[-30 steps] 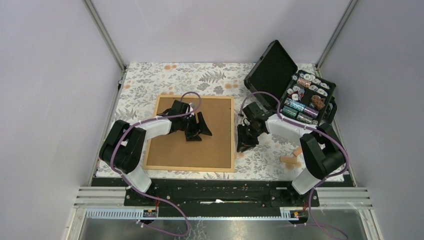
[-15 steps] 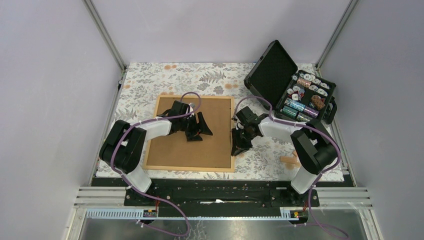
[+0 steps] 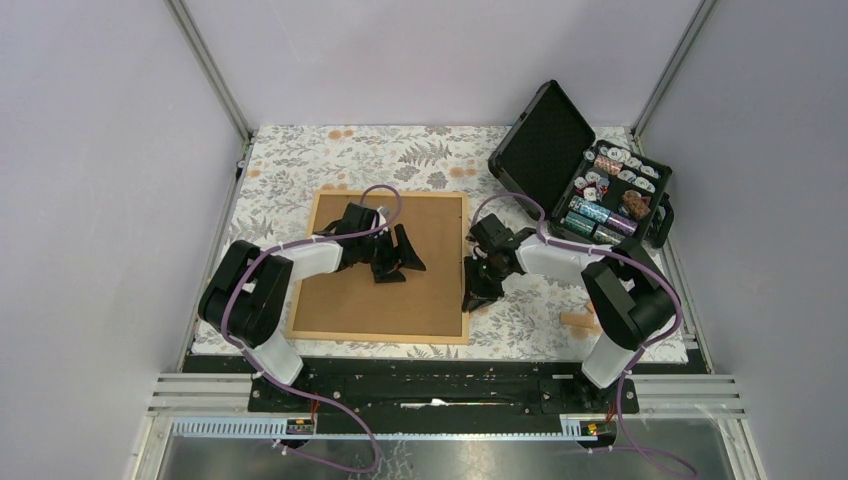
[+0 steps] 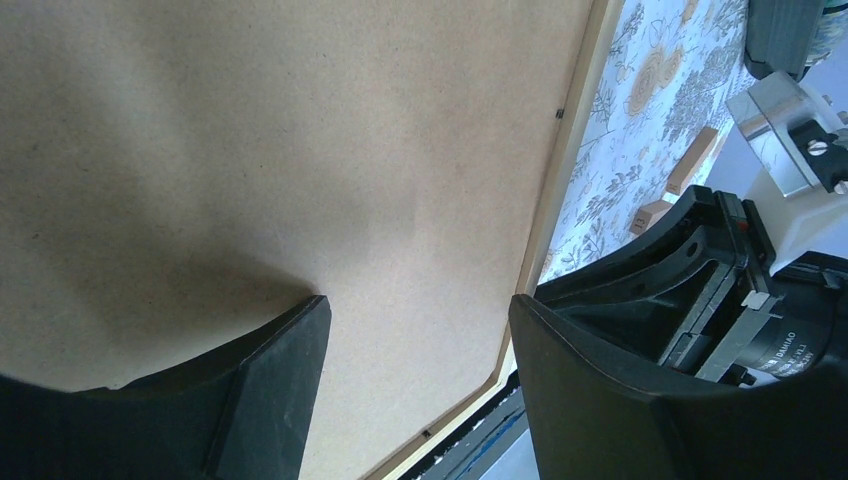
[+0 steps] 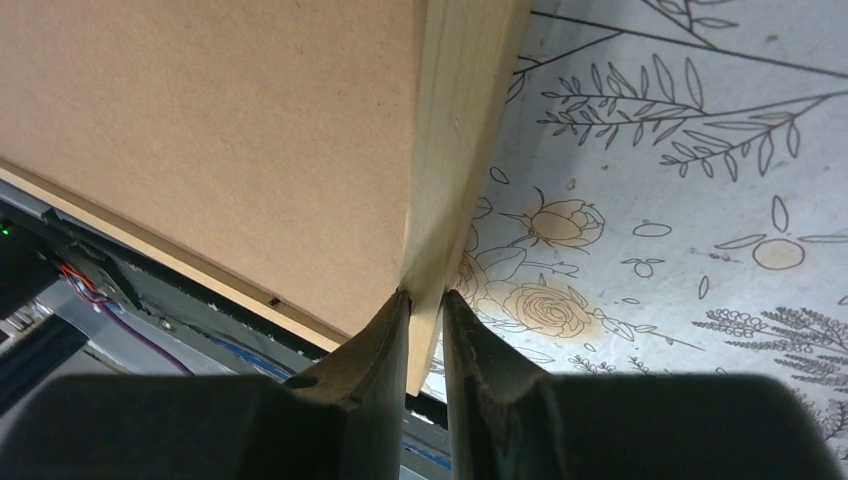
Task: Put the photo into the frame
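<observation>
Desk cover: a floral cloth (image 3: 330, 155), pale with grey leaves and orange blooms, covers the desk under everything.
Left arm: it reaches from the near left in over the middle of the frame.
Left claw (image 3: 398, 262): it is open, its two black fingers (image 4: 270, 400) spread wide apart with nothing between them. It sits low over the brown sheet, and the wrist view (image 4: 420, 320) shows only bare board in the gap. Whether the tips touch the sheet I cannot tell.
Backing board (image 3: 440, 290): a plain brown sheet fills the whole opening of the frame. Its surface is matt and unmarked (image 4: 250, 130).
Frame (image 3: 380, 338): the thin light-wood rectangle lies left of centre on the cloth with its back facing up. One long rail runs along the near side, and the right rail (image 4: 570, 170) borders the flowered cloth.
Right claw (image 3: 468, 303): it is closed on the frame's right rail, towards the near corner. In the wrist view (image 5: 425, 300) one finger presses the inner side by the brown sheet and the other presses the outer side, with the pale wood (image 5: 465, 120) pinched between them.
Wood blocks (image 3: 580, 320): a few small pale pieces lie on the cloth at the near right, partly hidden by the right arm and well apart from the frame.
Black case (image 3: 545, 135): it stands open at the far right, lid up, with its tray full of patterned chips (image 3: 605, 190).
</observation>
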`<action>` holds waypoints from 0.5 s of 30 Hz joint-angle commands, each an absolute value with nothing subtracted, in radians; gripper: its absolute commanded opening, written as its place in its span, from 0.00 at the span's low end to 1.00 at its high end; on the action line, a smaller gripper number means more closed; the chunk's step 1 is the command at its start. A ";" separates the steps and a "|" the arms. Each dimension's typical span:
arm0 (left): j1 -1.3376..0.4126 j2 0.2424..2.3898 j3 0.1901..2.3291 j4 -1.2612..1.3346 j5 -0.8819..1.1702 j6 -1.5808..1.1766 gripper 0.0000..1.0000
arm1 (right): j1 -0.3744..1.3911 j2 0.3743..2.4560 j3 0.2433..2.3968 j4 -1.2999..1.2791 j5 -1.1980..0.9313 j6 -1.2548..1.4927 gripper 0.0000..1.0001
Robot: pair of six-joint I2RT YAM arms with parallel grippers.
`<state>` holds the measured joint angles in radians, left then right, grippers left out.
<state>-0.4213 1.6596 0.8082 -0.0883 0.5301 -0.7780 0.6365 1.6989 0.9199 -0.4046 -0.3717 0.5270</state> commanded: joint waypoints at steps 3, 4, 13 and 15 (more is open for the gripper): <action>-0.435 1.677 0.736 -0.046 0.468 -0.799 0.72 | 0.698 1.752 0.886 -0.410 -0.264 0.677 0.24; -0.436 1.681 0.730 -0.043 0.466 -0.802 0.72 | 0.701 1.755 0.884 -0.410 -0.255 0.692 0.25; -0.443 1.687 0.702 -0.013 0.456 -0.819 0.71 | 0.735 1.803 0.884 -0.457 -0.140 0.770 0.25; -0.443 1.685 0.702 -0.014 0.456 -0.818 0.71 | 0.744 1.812 0.882 -0.470 -0.091 0.784 0.24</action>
<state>-0.4259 1.6554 0.7479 0.0391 0.5343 -0.8459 0.6735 1.7046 0.9367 -0.4435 -0.2703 0.7219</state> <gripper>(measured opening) 0.711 0.254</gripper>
